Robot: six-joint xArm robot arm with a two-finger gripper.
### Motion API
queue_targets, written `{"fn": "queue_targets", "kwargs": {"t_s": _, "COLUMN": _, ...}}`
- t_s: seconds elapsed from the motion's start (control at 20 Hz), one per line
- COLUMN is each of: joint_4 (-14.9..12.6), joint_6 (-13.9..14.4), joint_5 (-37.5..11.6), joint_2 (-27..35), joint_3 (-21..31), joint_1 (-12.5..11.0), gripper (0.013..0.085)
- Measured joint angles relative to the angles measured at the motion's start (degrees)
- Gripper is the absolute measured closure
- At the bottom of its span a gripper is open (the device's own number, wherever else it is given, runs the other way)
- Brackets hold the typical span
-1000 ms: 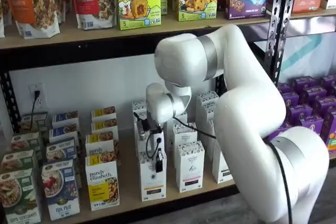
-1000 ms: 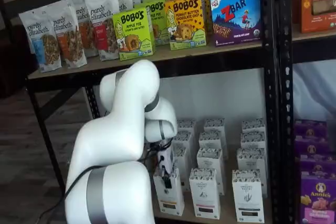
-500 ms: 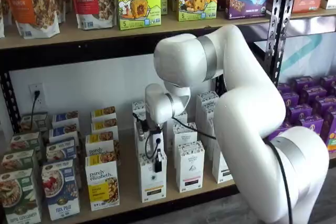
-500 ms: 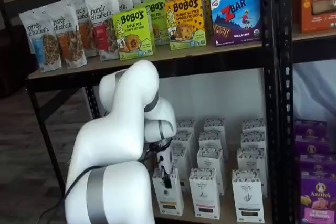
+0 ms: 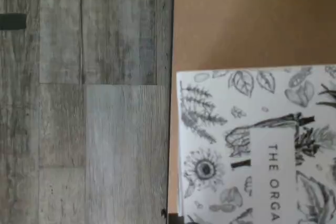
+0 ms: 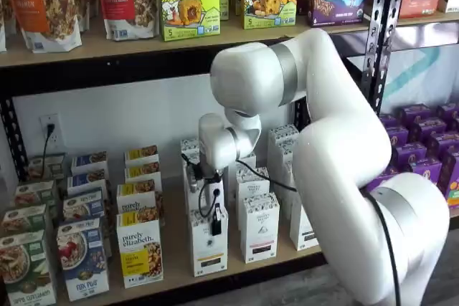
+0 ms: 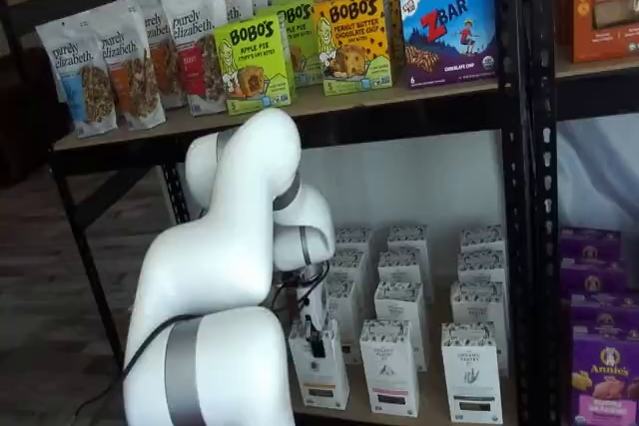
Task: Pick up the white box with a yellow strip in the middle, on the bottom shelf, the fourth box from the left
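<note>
My claw (image 6: 216,228) is clenched on the top of the white box (image 6: 209,245) at the near edge of the bottom shelf (image 6: 176,249), and with so narrow a hold it could tilt or slip free as I lift.

Bare board flanks the white box (image 6: 209,245); purely elizabeth box (image 6: 140,249) stands left, pink-strip carton (image 6: 259,226) right.

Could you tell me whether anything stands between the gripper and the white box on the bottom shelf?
Nothing visible does. In both shelf views the gripper is closed on the top of the white box, the front carton of its row on the bottom shelf.
</note>
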Motion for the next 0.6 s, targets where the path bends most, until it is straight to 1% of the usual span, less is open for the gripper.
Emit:
{"fn": "queue_targets", "kwargs": {"t_s": 0.35, "joint_4": -0.7, "joint_6": 1.1, "joint_5": -1.5, "joint_2": -3.1, "joint_3": 5.0, "joint_1": 0.4, "gripper": 0.0450}}
{"fn": "queue_targets", "kwargs": {"t_s": 0.6, "joint_4": -0.3, "joint_6": 1.2, "joint_5": -4.4, "joint_2": -7.1, "joint_3": 11.4, "joint_1": 1.0, "gripper": 0.0450}}
